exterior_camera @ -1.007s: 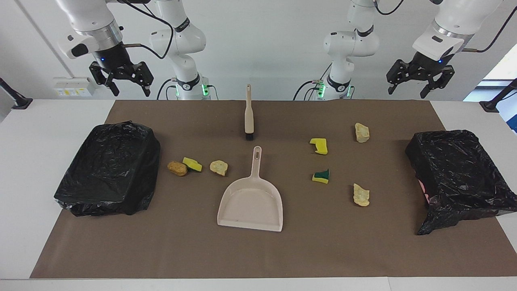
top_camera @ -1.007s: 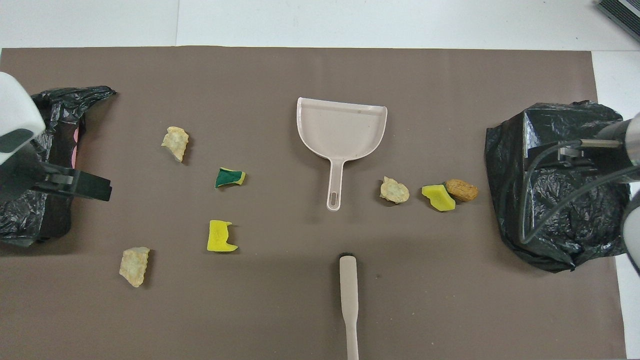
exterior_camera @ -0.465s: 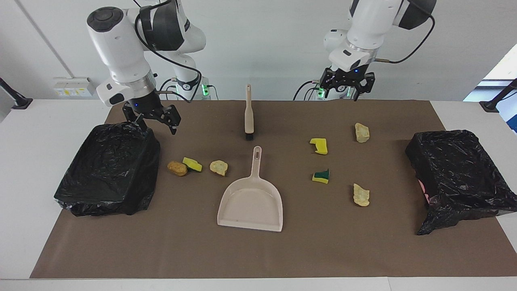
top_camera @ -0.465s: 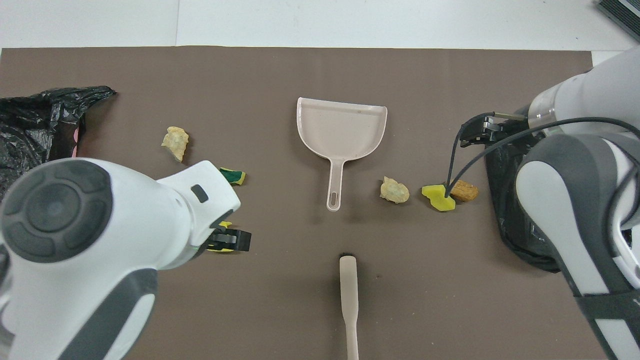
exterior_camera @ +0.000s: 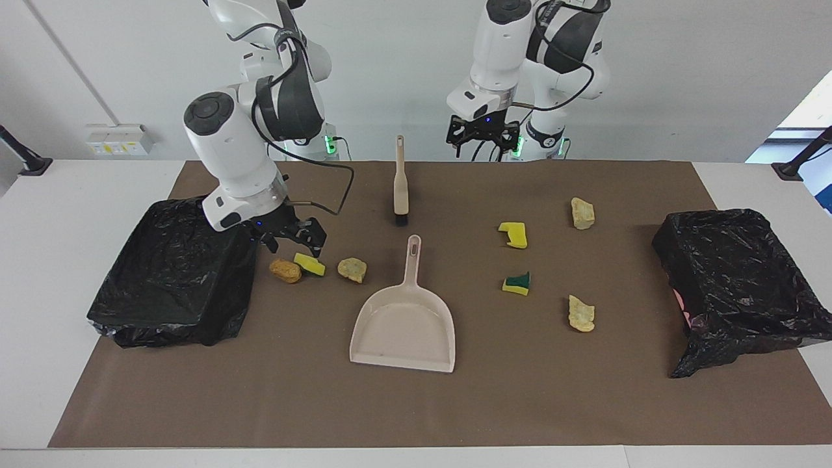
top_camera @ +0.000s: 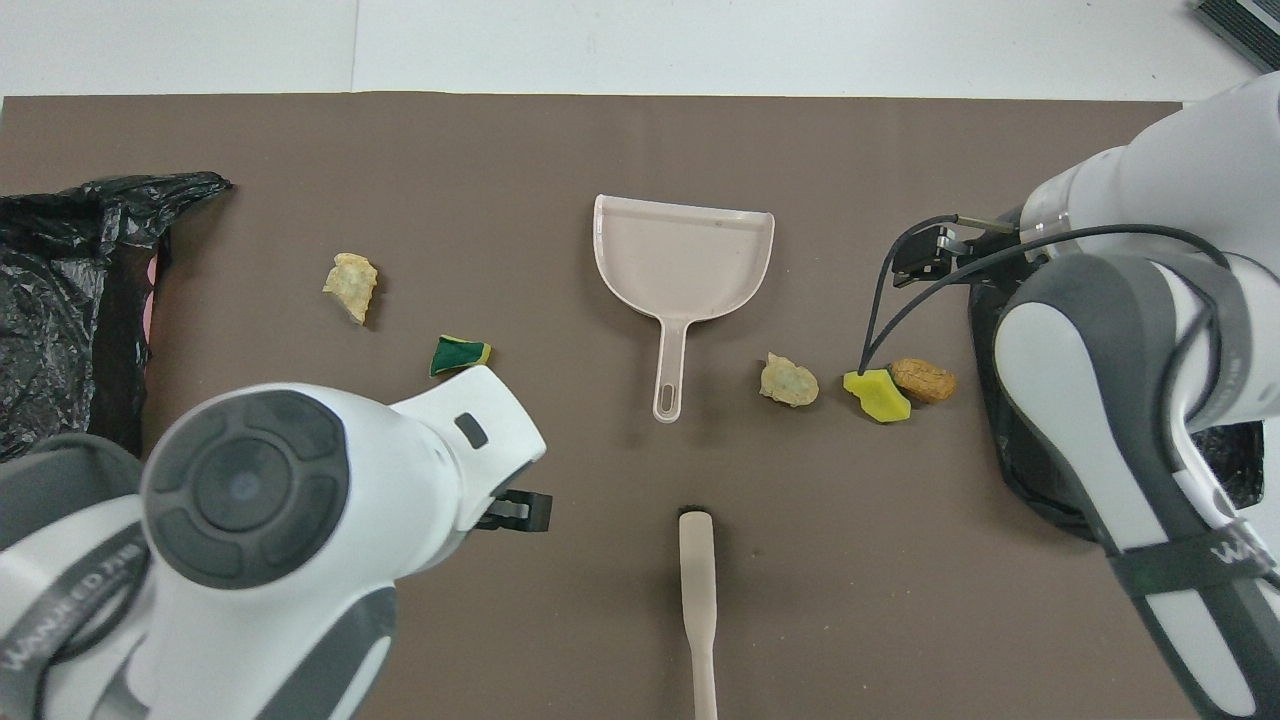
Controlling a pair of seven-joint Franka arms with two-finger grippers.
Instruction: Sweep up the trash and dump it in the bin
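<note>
Dial as you read it from the robots' end, twelve pointing away from them, centred on the dustpan [exterior_camera: 403, 331] on the brown mat [exterior_camera: 520, 403] over the worktop.

- Brush [exterior_camera: 401, 188]: six o'clock, lying flat.
- Trash, three o'clock: tan chunk [exterior_camera: 352, 269], yellow sponge [exterior_camera: 309, 264], orange-brown chunk [exterior_camera: 285, 270]; the last two touch.
- Trash, nine o'clock side: green-yellow sponge [exterior_camera: 517, 284], yellow piece [exterior_camera: 513, 234], two tan chunks [exterior_camera: 582, 213] [exterior_camera: 581, 313]; all apart.
- Bagged bins: one at three [exterior_camera: 175, 270], one at nine [exterior_camera: 734, 279].
- Right hand [exterior_camera: 292, 239]: wide, holding nothing, raised near the yellow sponge.
- Left hand [exterior_camera: 484, 138]: wide, holding nothing, raised over the mat at nine o'clock of the brush.
</note>
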